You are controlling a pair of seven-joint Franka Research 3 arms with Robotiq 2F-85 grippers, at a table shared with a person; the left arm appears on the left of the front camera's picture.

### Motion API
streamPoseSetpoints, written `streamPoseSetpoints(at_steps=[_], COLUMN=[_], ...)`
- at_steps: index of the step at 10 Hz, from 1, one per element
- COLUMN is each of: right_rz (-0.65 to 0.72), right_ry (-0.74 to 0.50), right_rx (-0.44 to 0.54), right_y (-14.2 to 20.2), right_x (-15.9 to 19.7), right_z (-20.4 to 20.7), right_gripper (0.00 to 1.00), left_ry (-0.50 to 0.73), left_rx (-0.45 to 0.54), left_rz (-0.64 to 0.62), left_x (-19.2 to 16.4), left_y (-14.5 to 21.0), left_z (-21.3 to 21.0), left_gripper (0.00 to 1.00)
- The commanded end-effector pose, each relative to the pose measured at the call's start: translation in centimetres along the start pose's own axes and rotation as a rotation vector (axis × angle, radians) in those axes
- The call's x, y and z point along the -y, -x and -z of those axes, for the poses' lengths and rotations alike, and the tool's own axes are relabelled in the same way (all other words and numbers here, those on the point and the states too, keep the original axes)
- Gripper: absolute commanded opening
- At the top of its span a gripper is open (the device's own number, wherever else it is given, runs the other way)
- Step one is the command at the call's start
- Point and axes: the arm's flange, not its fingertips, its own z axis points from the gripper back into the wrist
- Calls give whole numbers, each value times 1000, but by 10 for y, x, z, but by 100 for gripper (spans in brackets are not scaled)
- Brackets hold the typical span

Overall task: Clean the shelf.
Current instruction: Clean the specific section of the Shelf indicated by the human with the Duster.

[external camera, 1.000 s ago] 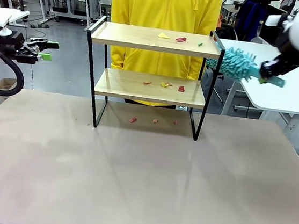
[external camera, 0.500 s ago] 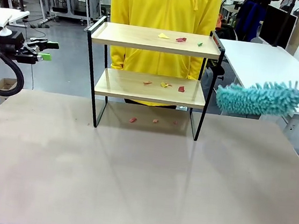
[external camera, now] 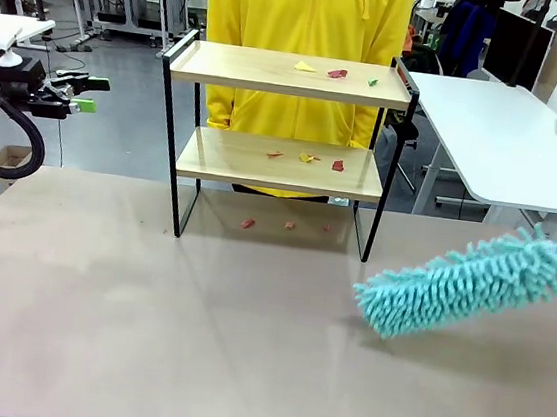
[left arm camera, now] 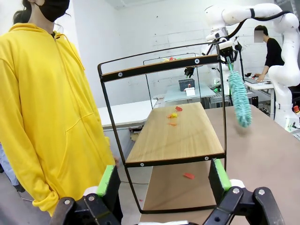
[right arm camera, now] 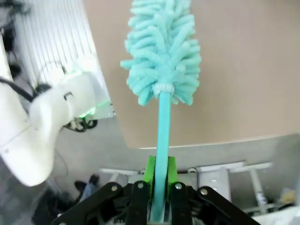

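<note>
The shelf (external camera: 274, 71) stands mid-table, and small red, yellow and green scraps (external camera: 336, 73) lie on both of its wooden boards and on the table under it. A fluffy teal duster (external camera: 461, 285) slants in from the right, its head low over the table in front of the shelf's right leg. My right gripper (right arm camera: 159, 169) is shut on the duster's handle (right arm camera: 161, 126). My left gripper (external camera: 88, 92) hovers open at the far left, at a height between the two boards. In the left wrist view its green fingers (left arm camera: 108, 180) frame the shelf (left arm camera: 178, 136) end-on, and the duster (left arm camera: 239, 98) hangs beyond.
A person in a yellow hoodie (external camera: 311, 11) stands right behind the shelf. A white table (external camera: 498, 133) sits at the back right. The beige tabletop (external camera: 146, 314) in front of the shelf is bare.
The duster swung from beside the top board's right end, out to the right and down, to low over the table right of the shelf. The left arm has not moved.
</note>
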Motion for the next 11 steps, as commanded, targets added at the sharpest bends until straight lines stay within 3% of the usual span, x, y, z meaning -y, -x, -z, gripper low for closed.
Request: streamPoseSetpoints(at_steps=[1,2,4,5,11], right_rz=[-143,-173,-173,-153,-153], right_ry=[2,-16,-53,-30,-30], right_rx=[-28,-19,106,-26,-26], right_y=[-26,-40,-50,-51,-51], right_x=[-9,-5,2,-12,-12], right_z=[19,30,29,31,31], right_gripper=[13,13,13,13,13], left_ry=[3,3,3,3,3], left_rx=[-1,-1,-1,-1,-1], left_rz=[4,4,4,4,4], left_x=[1,1,1,1,1], left_y=[-2,-2,-2,-2,-2], left_z=[0,0,0,0,0], left_gripper=[100,100,100,100,100])
